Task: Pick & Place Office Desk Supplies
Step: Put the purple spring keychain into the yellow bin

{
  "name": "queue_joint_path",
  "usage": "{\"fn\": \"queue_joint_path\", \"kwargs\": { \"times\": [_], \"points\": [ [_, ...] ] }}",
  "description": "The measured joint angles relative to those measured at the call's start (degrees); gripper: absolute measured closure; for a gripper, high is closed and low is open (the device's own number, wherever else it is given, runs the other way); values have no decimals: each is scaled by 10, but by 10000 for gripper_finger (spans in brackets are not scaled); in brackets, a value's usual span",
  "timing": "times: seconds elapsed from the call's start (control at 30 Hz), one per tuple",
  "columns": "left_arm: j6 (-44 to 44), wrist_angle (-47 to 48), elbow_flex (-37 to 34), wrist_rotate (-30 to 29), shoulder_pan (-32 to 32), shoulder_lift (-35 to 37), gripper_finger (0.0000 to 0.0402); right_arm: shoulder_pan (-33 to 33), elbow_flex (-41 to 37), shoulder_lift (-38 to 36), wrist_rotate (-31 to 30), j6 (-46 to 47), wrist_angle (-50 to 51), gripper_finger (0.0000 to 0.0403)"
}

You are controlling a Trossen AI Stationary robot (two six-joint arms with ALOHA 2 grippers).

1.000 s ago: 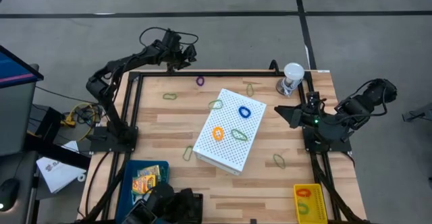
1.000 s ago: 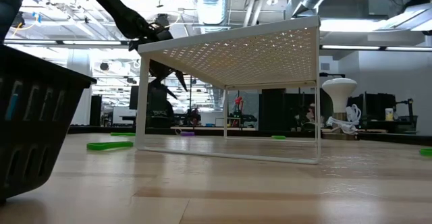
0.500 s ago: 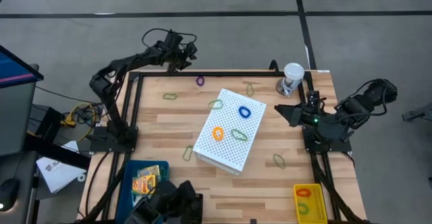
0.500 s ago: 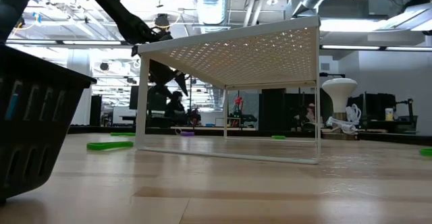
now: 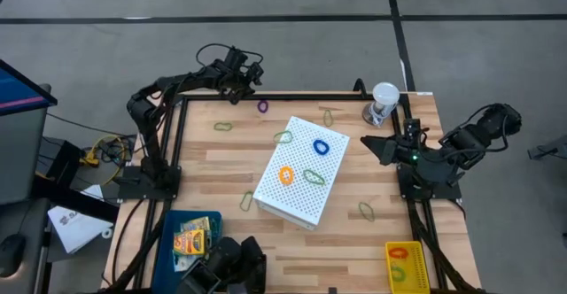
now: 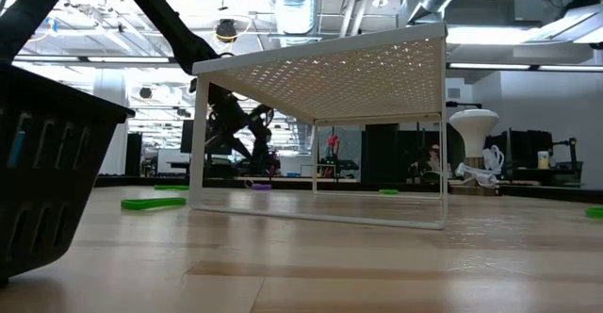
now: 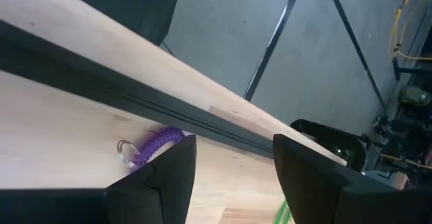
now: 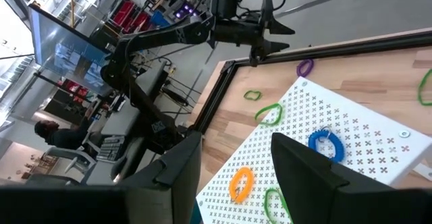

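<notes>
A purple rubber-band loop [image 5: 263, 106] lies flat on the table close to the far edge rail. My left gripper [image 5: 252, 85] hovers open just beyond and above it, slanting down. In the left wrist view the purple loop [image 7: 156, 143] shows partly behind one finger, untouched. Blue [image 5: 320, 147], orange [image 5: 286, 175] and green [image 5: 314, 177] loops rest on top of the white perforated box [image 5: 297, 192]. Olive loops [image 5: 222, 127] [image 5: 366, 211] lie on the wood. Crayon boxes [image 5: 190, 238] sit in a blue bin. My right gripper [image 5: 372, 146] waits open at the table's right side.
A black rail [image 7: 101, 82] runs along the far edge right behind the purple loop. A white mushroom-shaped lamp stands at the far right corner. A yellow bin [image 5: 406, 263] with loops sits near right. A dark basket [image 6: 47, 172] is near left.
My left gripper has come down and a little toward the table's right edge, nearing the purple loop, and its wrist has rolled. Its fingers have stayed open. The loop has not moved.
</notes>
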State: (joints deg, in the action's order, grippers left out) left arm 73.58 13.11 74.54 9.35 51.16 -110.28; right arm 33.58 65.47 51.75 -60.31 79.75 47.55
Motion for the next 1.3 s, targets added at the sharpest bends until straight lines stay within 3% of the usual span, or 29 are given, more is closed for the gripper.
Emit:
{"fn": "queue_joint_path", "kwargs": {
  "times": [0.4,0.7,0.97,1.3],
  "points": [
    [5,-4,1,-29,-7,0,211,0,0,0,0,-2,4,227],
    [14,1,1,-13,-17,0,211,0,0,0,0,2,2,227],
    [89,60,1,-54,-33,0,211,0,0,0,2,4,4,227],
    [168,94,2,-64,-40,0,211,0,0,0,2,19,4,227]
  ]
}}
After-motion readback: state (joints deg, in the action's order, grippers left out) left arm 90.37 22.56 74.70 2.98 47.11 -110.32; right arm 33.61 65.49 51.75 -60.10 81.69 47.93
